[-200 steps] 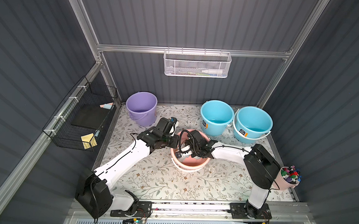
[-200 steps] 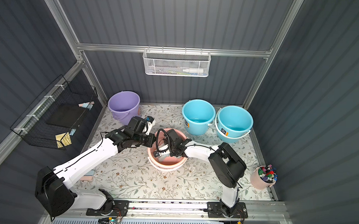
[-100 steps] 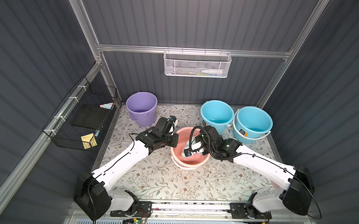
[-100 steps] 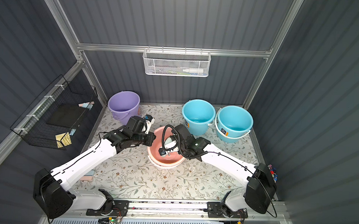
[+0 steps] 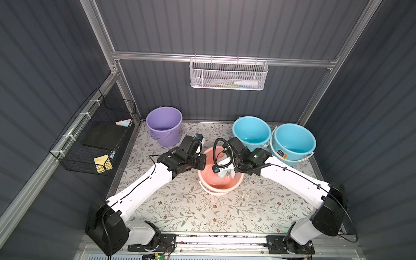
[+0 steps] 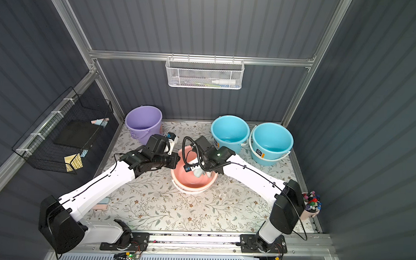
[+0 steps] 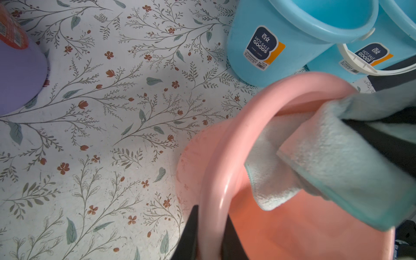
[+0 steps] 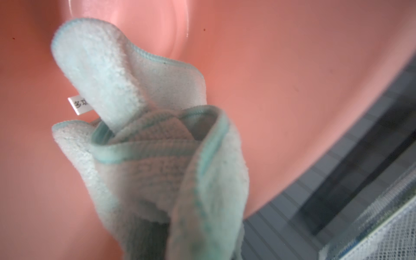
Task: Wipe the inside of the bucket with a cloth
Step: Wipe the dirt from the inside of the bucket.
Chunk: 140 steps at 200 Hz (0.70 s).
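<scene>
left gripper (image 7: 210,213): i see it pinching the rim of the pink round plastic bucket (image 5: 217,192). in the left wrist view one black finger sits outside the rim and one inside, with the rim between them.
right gripper (image 5: 225,172): it reaches down into the bucket's mouth, pressed together on the pale aqua terry cloth (image 8: 146,157). the cloth wraps over the fingers, so i cannot see them in the right wrist view.
cloth: it is bunched and folded and hangs from the right gripper inside the bucket, close to the inner wall on the right arm's side. a small white label sticks out of one fold. i cannot tell whether it touches the bucket's floor.
bucket: it sits on the floral-patterned bench (image 5: 198,207), mid-bench between the two arms. its white handle lies down around the outside.
neighbours: a lilac plastic bucket (image 5: 164,123) stands at the back left. two sky-blue plastic buckets (image 5: 251,132) (image 5: 293,141) stand side by side at the back right, and the nearer one is just beside the pink one.
walls: a white mesh basket (image 5: 227,74) hangs on the back rail. a black wire basket (image 5: 93,140) hangs on the left wall.
</scene>
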Each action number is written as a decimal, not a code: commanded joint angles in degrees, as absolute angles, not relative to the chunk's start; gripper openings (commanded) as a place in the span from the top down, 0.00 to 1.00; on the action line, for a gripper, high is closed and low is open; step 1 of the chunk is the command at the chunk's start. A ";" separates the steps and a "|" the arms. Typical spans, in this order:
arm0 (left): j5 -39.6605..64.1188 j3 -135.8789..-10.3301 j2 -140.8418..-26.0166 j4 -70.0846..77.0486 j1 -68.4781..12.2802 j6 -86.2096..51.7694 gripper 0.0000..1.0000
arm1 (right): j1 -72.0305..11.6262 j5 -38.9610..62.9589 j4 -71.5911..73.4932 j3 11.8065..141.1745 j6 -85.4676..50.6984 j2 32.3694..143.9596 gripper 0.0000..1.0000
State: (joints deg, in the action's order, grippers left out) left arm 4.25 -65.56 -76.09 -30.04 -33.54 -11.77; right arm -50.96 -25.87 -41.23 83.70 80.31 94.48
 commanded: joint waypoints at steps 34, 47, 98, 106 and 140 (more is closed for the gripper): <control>5.02 -67.53 -74.93 -29.55 -33.65 -11.21 1.00 | -50.33 -26.28 -46.06 87.91 73.52 104.89 1.00; 5.10 -67.36 -74.82 -29.44 -33.66 -11.25 1.00 | -50.27 -24.90 -45.01 87.27 72.46 106.38 1.00; 5.31 -67.64 -74.88 -29.73 -33.62 -11.10 1.00 | -50.10 -19.05 -39.95 83.21 68.52 111.38 1.00; 5.46 -67.99 -74.88 -29.94 -33.66 -11.01 1.00 | -50.03 -17.90 -39.62 82.85 67.88 112.35 1.00; 5.06 -67.75 -74.63 -30.10 -33.68 -11.05 1.00 | -49.14 -14.92 -37.18 82.13 64.72 116.92 1.00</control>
